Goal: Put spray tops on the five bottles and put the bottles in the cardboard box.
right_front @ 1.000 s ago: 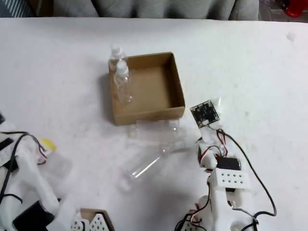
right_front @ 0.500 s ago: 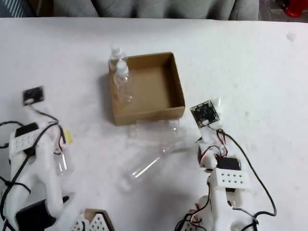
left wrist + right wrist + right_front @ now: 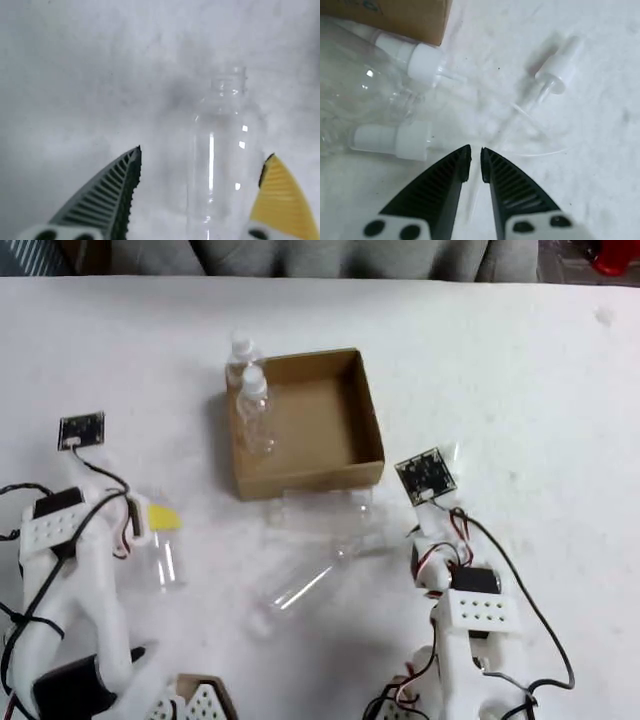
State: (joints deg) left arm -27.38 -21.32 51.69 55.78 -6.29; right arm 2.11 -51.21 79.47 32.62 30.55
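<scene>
We count five bottles. Two standing bottles (image 3: 253,405), both capped, are at the left wall of the cardboard box (image 3: 310,480), mid-table. Two lying bottles (image 3: 365,85), both uncapped, rest just off the box's near side, by the right gripper (image 3: 475,150), whose fingers are almost pressed together on nothing. Three loose spray tops lie close by. Toward the table's left edge, the left gripper (image 3: 204,154) is spread around another uncapped bottle (image 3: 220,100).

Cropped at the picture's edge: base of the capless bottle (image 3: 220,165) between the left tool's (image 3: 205,151) fingers (image 3: 110,195). Likewise cropped: cardboard box (image 3: 395,15), lying bottles (image 3: 355,85). Faint against the tabletop (image 3: 520,370) from above, outlines unclear.
</scene>
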